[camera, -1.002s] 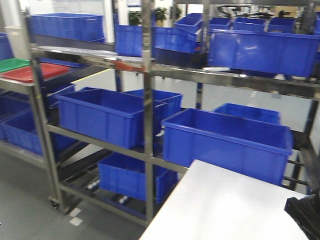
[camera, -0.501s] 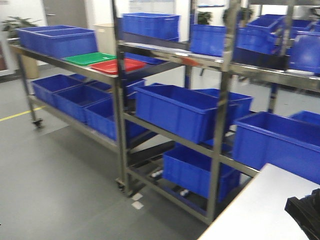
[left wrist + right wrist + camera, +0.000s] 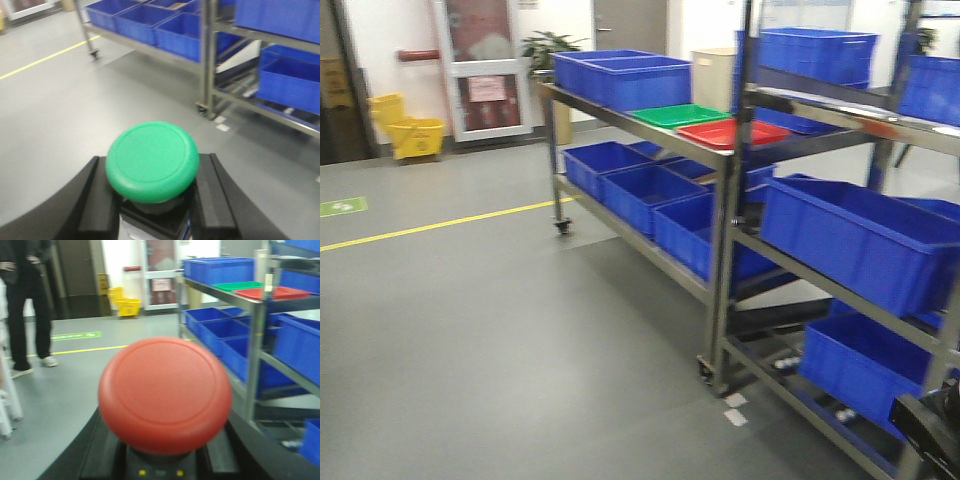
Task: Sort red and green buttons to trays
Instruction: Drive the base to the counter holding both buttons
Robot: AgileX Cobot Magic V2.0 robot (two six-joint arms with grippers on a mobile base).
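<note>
Left and lower centre of front view: bare grey floor (image 3: 500, 330), broad passage.
Right half: steel rack (image 3: 720, 250), uprights and shelf rails across the way in.
Lower and middle shelves: blue crates (image 3: 860, 235), most packed close, scant room between.
Top shelf, upper centre: green tray (image 3: 678, 115) and red tray (image 3: 733, 132) side by side, open from above.
Upper left, by the wall: yellow mop bucket (image 3: 415, 135), well apart from rack.
Upper left of right wrist view: standing person (image 3: 27, 305) on the floor.
</note>
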